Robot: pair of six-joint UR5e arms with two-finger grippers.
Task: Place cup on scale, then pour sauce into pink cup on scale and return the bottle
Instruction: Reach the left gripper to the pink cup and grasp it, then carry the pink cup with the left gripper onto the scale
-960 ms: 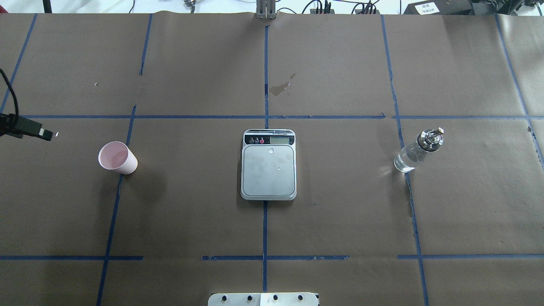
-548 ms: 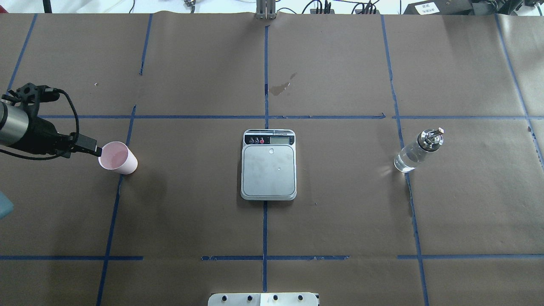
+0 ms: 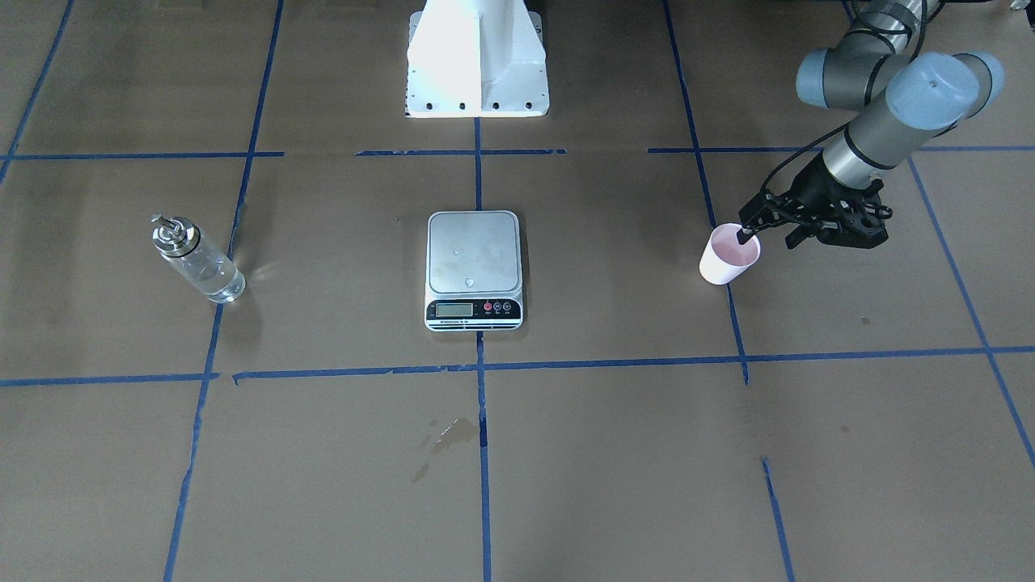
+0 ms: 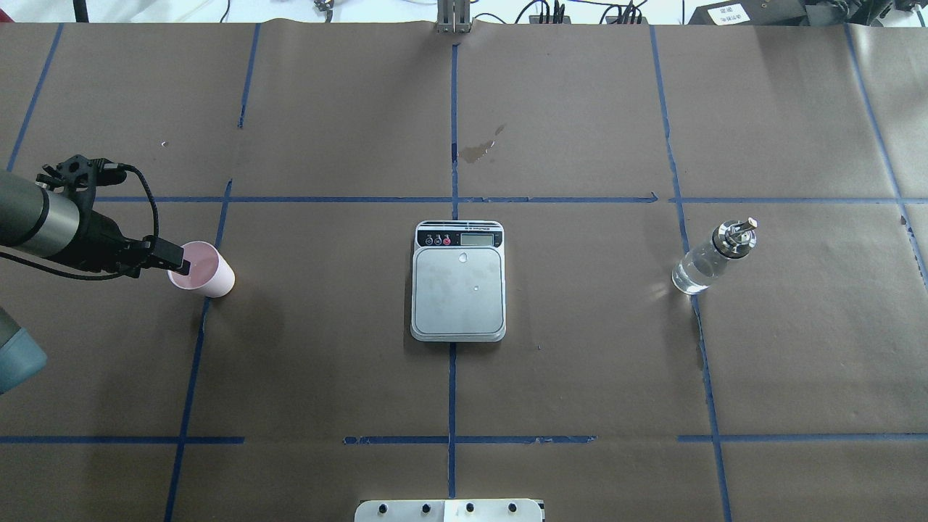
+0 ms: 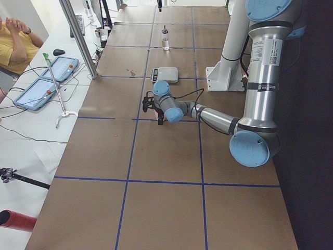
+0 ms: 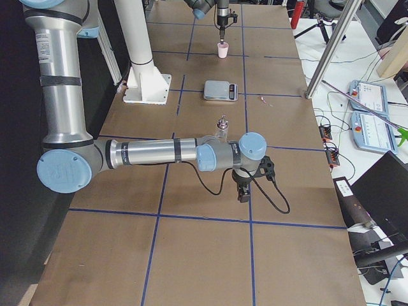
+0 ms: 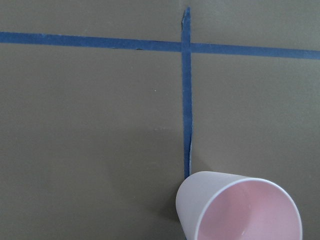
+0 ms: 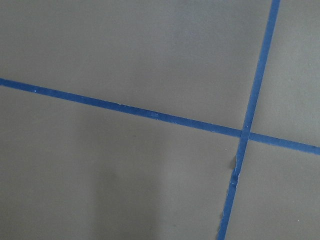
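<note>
The left end effector (image 4: 179,264) has its tip at the rim of the one small pale pink paper cup (image 4: 206,272), which stands upright near the left edge of the bench (image 4: 326,377). The fingers are open. The right end effector (image 6: 243,193) hangs over brown paper, and whether its fingers are open or closed I cannot tell. One white kitchen scale (image 4: 458,286) lies at the centre, well apart from the cup. One clear glass bottle (image 4: 707,261) stands toward the right edge.

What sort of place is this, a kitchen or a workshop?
Most likely a robotics lab, not a kitchen. A left arm and a right arm are mounted at a table covered in brown paper gridded with blue tape, and control tablets lie on a side bench where a person sits.
</note>
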